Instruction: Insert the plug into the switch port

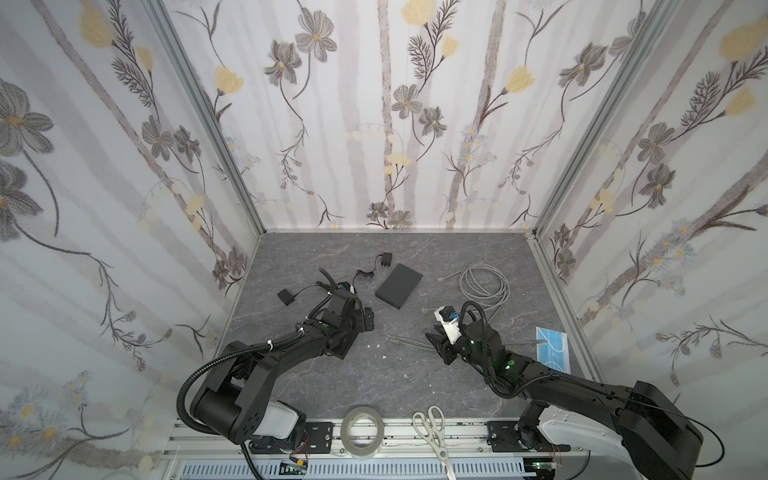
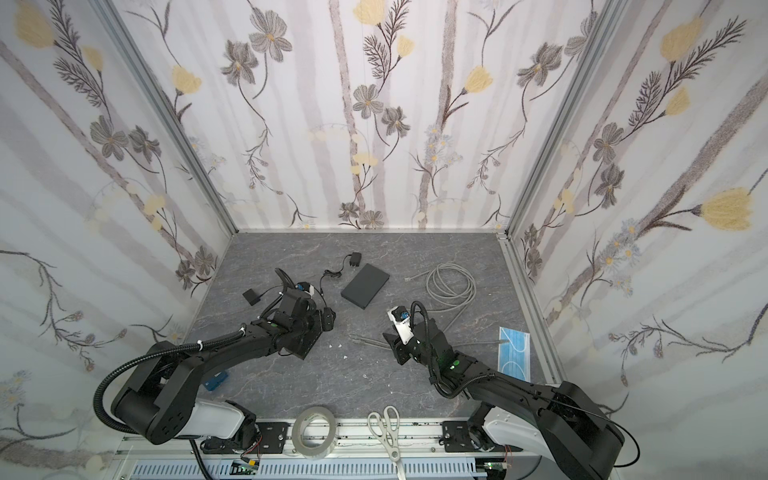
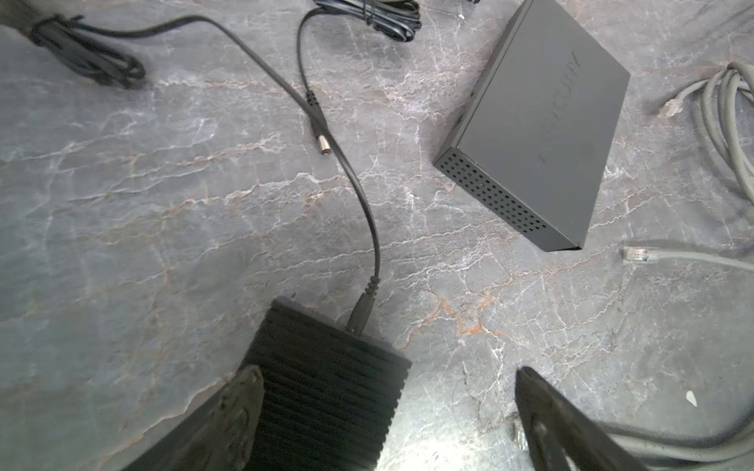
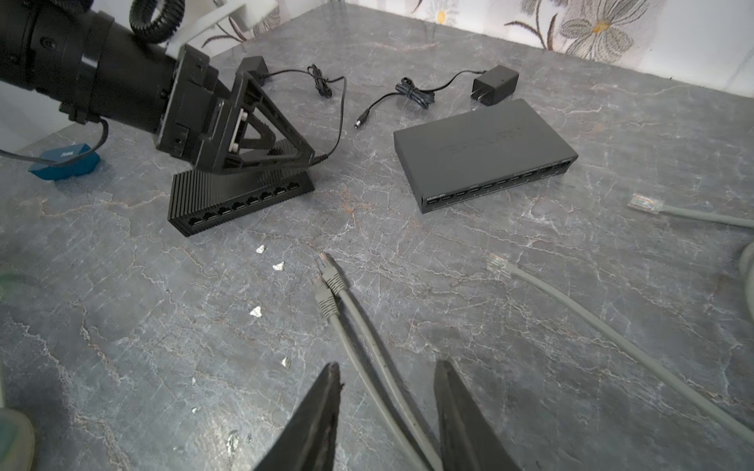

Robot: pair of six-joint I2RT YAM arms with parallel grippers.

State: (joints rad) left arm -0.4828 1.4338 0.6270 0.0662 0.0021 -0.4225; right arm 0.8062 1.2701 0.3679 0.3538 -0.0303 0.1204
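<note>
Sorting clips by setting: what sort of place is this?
Probably a robot test booth: floral-papered panels in aluminium framing box in a marble-look tabletop, with left arm and right arm mounted on a front rail.

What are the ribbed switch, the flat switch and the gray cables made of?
Ribbed switch: black, matte, finned shell; molded plastic or extruded metal, can't tell. Flat switch: dark gray, satin, crisp edges, perforated side; likely sheet metal. Gray cables: matte flexible jacket, probably PVC; clear plastic plugs.
</note>
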